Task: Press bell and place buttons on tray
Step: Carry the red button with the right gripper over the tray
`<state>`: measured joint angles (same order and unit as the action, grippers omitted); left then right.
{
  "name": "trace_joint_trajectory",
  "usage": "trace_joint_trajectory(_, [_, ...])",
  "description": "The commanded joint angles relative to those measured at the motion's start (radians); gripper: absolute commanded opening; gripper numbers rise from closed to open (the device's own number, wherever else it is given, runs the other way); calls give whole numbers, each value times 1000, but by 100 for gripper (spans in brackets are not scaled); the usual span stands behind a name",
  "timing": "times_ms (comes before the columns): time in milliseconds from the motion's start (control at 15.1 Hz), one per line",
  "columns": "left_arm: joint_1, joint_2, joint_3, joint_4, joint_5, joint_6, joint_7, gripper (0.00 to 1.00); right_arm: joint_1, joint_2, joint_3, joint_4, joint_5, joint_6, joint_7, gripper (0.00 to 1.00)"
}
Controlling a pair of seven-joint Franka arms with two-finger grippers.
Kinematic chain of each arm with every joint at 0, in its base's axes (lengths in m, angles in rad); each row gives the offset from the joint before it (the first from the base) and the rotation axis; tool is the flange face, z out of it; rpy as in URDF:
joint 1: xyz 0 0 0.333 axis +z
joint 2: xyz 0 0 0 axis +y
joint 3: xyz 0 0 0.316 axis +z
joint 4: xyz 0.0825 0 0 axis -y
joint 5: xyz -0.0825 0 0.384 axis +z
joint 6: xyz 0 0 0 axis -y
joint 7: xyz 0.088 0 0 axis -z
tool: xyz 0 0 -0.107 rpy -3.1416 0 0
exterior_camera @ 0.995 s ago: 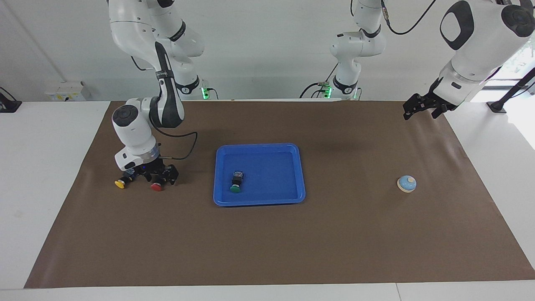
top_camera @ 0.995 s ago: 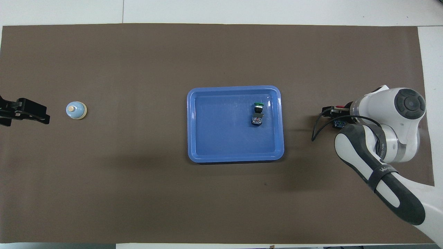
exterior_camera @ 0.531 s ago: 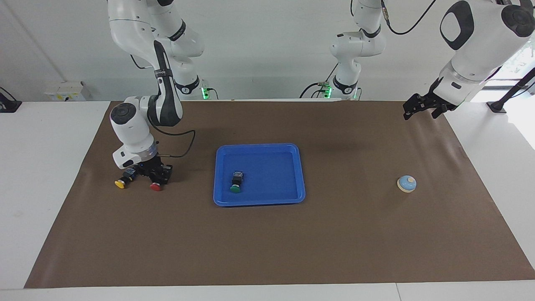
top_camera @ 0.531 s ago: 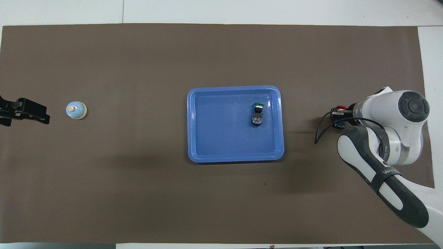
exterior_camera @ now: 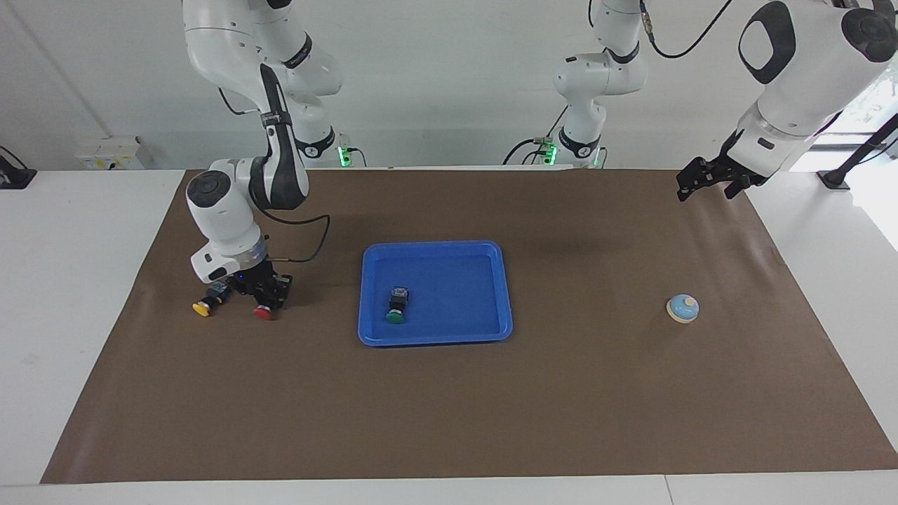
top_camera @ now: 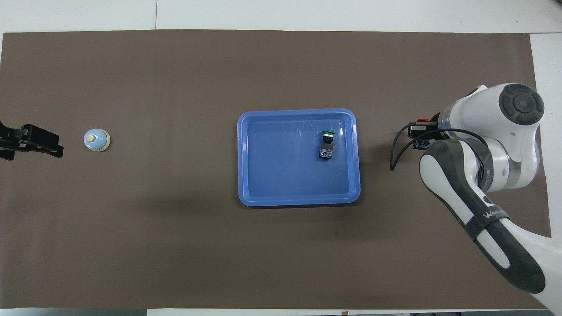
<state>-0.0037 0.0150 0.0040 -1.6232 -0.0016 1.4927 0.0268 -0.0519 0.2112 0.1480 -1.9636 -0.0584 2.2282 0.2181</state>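
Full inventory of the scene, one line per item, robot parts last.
tray: 1, blue, middle of the mat.
green button: 1, black body, lying in the tray.
red button: 1, black body, at the right arm's end of the table, in the right hand's grip.
yellow button: 1, black body, on the mat beside the red button.
bell: 1, light blue with cream knob, on the mat at the left arm's end.
mat: 1, brown, covers the table.
right hand: 1, black, shut on the red button.
left hand: 1, black, open, waits raised over the mat's end by the bell.
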Motion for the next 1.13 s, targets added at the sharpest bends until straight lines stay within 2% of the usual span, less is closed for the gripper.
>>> trace_joint_trajectory(0, [4, -18, 1, -14, -14, 3, -10, 100, 130, 56, 1, 165, 6, -114, 140, 0])
trace_joint_trajectory(265, [4, -18, 1, -14, -14, 3, -10, 100, 325, 117, -1, 239, -7, -108, 352, 0])
trace_joint_trajectory(398, [4, -18, 1, -14, -14, 3, -10, 100, 378, 171, -1, 282, -8, -104, 380, 0])
trace_joint_trajectory(796, [4, -18, 1, -14, -14, 3, -10, 100, 446, 273, -1, 279, -17, 37, 431, 0])
trace_joint_trajectory(1061, [4, -18, 1, -14, -14, 3, -10, 100, 462, 280, -2, 203, -17, 148, 429, 0])
